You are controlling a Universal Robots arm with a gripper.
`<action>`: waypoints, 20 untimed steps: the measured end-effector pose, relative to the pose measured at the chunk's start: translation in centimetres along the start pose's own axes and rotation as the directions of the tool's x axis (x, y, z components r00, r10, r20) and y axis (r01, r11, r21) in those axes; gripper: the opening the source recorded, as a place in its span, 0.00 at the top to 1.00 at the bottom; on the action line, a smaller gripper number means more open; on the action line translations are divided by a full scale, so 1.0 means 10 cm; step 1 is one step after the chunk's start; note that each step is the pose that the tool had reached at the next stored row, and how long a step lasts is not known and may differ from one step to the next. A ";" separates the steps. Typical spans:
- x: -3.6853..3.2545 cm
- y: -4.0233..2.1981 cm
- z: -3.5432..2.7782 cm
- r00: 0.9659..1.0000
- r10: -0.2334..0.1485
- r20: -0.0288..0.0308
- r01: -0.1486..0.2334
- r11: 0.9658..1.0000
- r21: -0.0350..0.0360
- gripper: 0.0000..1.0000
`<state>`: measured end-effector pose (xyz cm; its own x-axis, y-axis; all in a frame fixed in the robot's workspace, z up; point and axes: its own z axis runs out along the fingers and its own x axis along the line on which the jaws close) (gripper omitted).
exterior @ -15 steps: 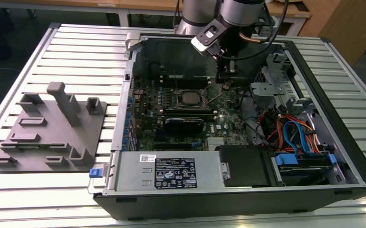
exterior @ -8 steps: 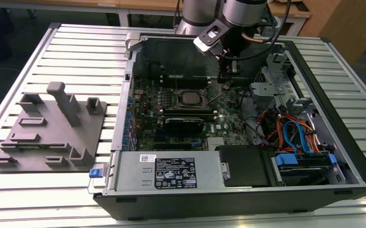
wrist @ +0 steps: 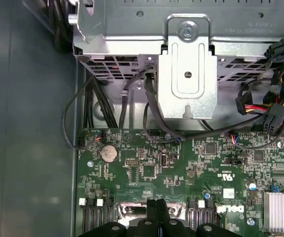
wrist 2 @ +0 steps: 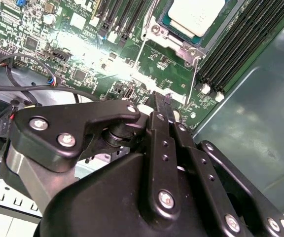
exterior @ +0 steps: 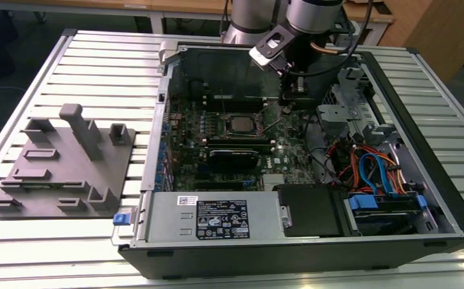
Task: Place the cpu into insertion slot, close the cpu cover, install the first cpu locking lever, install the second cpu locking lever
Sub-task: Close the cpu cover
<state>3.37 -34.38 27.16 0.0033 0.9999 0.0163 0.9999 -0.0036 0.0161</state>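
Over the green board [exterior: 284, 159] inside the case [exterior: 296, 259], your gripper [wrist 2: 162, 98] hung with fingers pressed together, holding nothing. The cpu [wrist 2: 196, 14] lay in the insertion slot [exterior: 224, 123] near the board's middle, the cpu cover [wrist 2: 174, 42] down around it. Black cables [wrist: 149, 111] and a metal bracket [wrist: 187, 74] crowded the board's edge beyond.

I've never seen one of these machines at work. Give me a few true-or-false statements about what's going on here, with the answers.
1. The cpu lies in the insertion slot. True.
2. The gripper is holding the cpu. False: it is shut on nothing and hangs over the green board near the slot.
3. A grey tray lies outside the computer case, on the exterior view's left. True.
4. The computer case is closed up. False: it lies open on the table.
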 end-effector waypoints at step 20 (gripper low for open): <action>0.006 0.161 0.003 1.000 0.000 0.000 0.000 1.000 0.000 0.90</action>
<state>4.98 -34.32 27.16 0.0033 0.9999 0.0162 0.9999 -0.0036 0.0161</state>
